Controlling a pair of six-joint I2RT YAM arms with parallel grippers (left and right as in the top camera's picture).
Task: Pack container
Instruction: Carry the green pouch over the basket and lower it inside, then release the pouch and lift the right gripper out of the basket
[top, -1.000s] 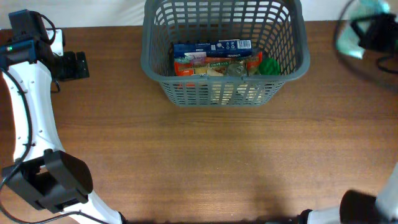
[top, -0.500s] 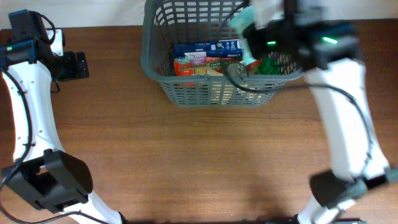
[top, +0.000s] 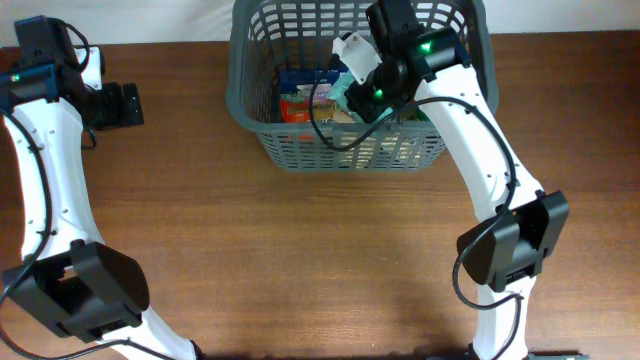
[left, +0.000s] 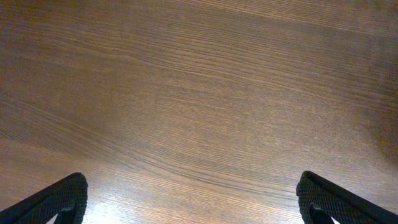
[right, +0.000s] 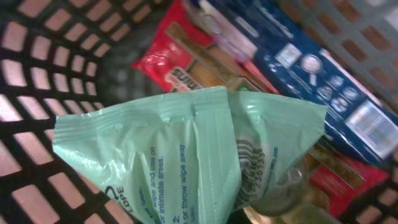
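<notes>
I log: right pincer clamped on a pale green packet, low inside the container above a blue box; left pincer splayed wide over the counter.

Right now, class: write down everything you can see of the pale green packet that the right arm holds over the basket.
The pale green packet is a soft, glossy plastic pouch. It is crinkled, with a crimped seal along one edge, printed text and a barcode. It hangs tilted from the right hand over the container, above a red packet and a blue box. Whether it touches them cannot be told, and the gripping fingers are out of the wrist view.
</notes>
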